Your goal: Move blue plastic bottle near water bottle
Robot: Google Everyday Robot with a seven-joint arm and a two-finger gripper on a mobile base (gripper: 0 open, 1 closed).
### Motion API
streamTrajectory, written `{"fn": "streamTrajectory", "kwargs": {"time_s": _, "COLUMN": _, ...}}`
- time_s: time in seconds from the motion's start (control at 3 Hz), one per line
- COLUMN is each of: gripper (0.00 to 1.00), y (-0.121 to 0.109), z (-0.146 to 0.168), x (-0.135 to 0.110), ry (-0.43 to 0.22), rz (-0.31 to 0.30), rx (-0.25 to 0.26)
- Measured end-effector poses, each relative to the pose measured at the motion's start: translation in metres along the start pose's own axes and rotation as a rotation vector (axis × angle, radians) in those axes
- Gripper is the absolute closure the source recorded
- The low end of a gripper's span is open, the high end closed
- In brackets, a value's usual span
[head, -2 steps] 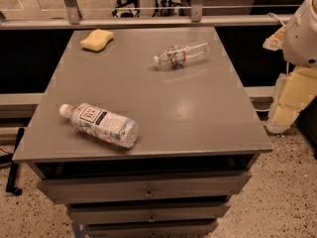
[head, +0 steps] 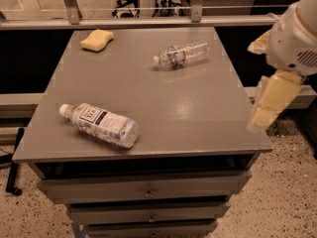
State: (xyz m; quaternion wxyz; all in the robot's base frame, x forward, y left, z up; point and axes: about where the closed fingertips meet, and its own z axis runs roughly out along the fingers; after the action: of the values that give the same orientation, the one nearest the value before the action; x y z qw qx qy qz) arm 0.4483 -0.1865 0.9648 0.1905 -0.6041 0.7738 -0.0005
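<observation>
The blue plastic bottle (head: 100, 124) lies on its side at the front left of the grey table (head: 163, 108), with its white cap pointing left. Its pale label bears a dark square logo. The water bottle (head: 181, 54), clear and ribbed with a small colourful band, lies on its side at the back right, cap pointing left. My gripper (head: 270, 100) hangs off the table's right edge, beyond the front right corner. It is far from both bottles and holds nothing.
A yellow sponge (head: 97, 39) lies at the table's back left corner. The table stands on a cabinet with drawers (head: 148, 190). A metal rail (head: 148, 21) runs behind the table. A dark pole (head: 15, 162) leans at the left on the speckled floor.
My arm and gripper have shifted slightly left, closer to the table's right edge. Both bottles and the sponge have not moved.
</observation>
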Motion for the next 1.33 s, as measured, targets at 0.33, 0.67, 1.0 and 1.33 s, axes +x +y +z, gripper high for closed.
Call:
{"fn": "streamTrajectory", "kwargs": {"time_s": 0.33, "gripper": 0.0, "y": 0.004, "z": 0.021, "x": -0.031, "ry": -0.098, "rz": 0.024, "rx": -0.035}}
{"fn": "streamTrajectory", "kwargs": {"time_s": 0.67, "gripper": 0.0, "y": 0.014, "z": 0.052, "x": -0.082, "ry": -0.196, "rz": 0.052, "rx": -0.106}}
{"fn": "streamTrajectory", "kwargs": {"time_s": 1.0, "gripper": 0.0, "y": 0.03, "z": 0.083, "x": -0.131, "ry": -0.279, "rz": 0.088, "rx": -0.16}}
{"fn": "streamTrajectory", "kwargs": {"time_s": 1.33, "gripper": 0.0, "y": 0.042, "z": 0.106, "x": -0.17, "ry": -0.341, "rz": 0.108, "rx": -0.181}}
